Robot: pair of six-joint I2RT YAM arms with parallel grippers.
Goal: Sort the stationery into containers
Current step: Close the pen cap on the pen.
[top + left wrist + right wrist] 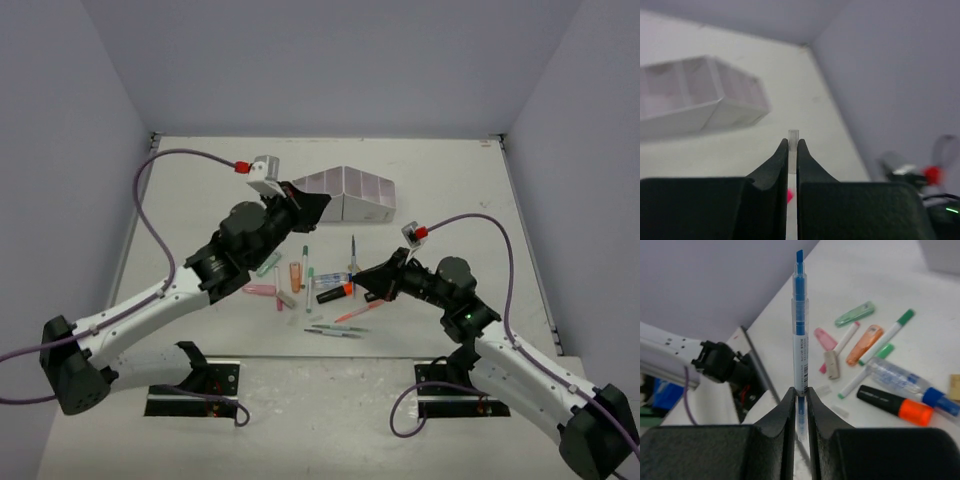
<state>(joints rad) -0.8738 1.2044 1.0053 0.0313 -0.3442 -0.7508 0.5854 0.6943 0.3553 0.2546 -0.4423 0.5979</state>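
The white organiser box (352, 195) stands at the back centre and shows blurred in the left wrist view (700, 95). My left gripper (322, 205) hovers just left of the box. It (793, 143) is shut on a thin clear-grey pen (793, 136) whose tip pokes out past the fingertips. My right gripper (362, 273) is above the pile and is shut (800, 392) on a blue pen (799, 325), seen as a thin upright line from above (352, 250). Loose stationery lies mid-table: a black highlighter with an orange end (335, 293), a peach piece (295, 275) and a pink piece (260, 290).
The right wrist view shows a green piece (855, 313), white pens with green tips (886, 341), a blue-white piece (905, 381) and a small beige piece (831, 364). Thin pens (336, 330) lie nearest the arm bases. Grey walls close in three sides.
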